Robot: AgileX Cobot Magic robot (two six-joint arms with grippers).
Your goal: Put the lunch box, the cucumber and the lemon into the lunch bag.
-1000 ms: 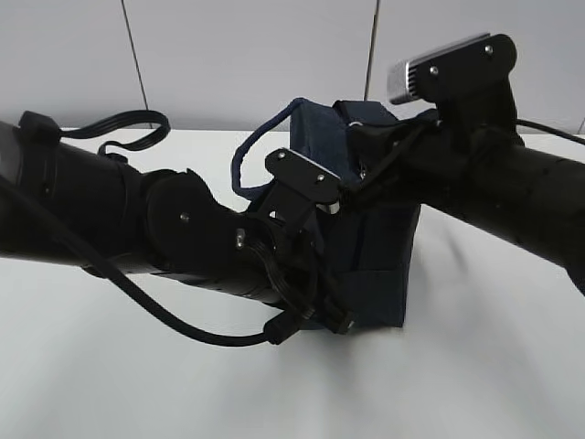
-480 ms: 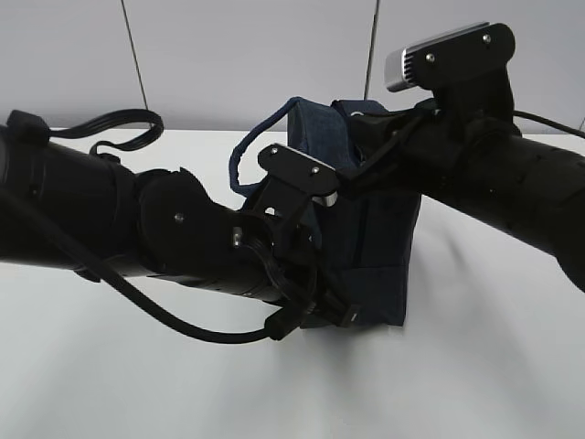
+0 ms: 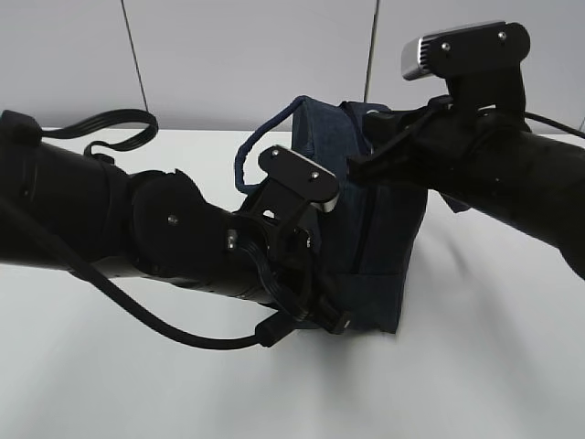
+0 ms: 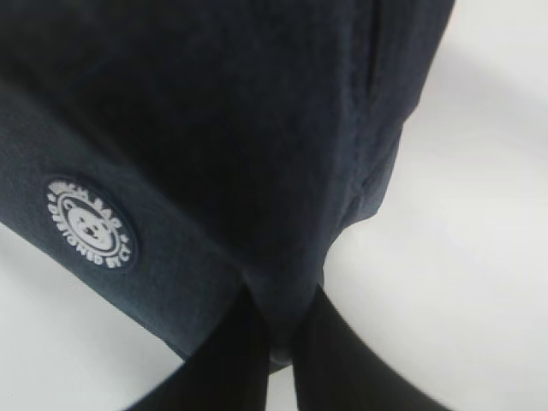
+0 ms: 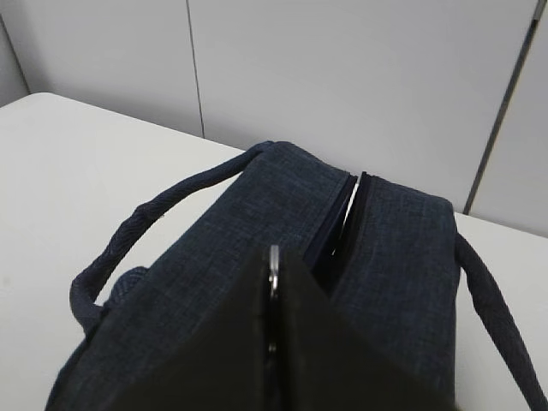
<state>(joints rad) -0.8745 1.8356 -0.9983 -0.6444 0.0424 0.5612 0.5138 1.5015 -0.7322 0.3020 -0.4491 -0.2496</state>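
CHANGE: lunch bag (image 3: 379, 247) seen shifted slightly right on table (image 3: 475, 384) vs a sec ago; zip partly parted, opening underway | GRIP: left gripper (image 4: 282, 355) pinched on bag's lower edge; right gripper (image 5: 274, 295) clamped on silver ring pull (image 5: 274, 259) | COUNT: 1 bag, 2 handles, 2 arms; lunch box, cucumber, lemon not seen

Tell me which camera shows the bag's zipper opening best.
The right wrist view: it looks down along the top of the lunch bag, where the zipper shows a dark slit partly open. The exterior view shows only the bag's side between the arms; the left wrist view shows just fabric and the emblem.
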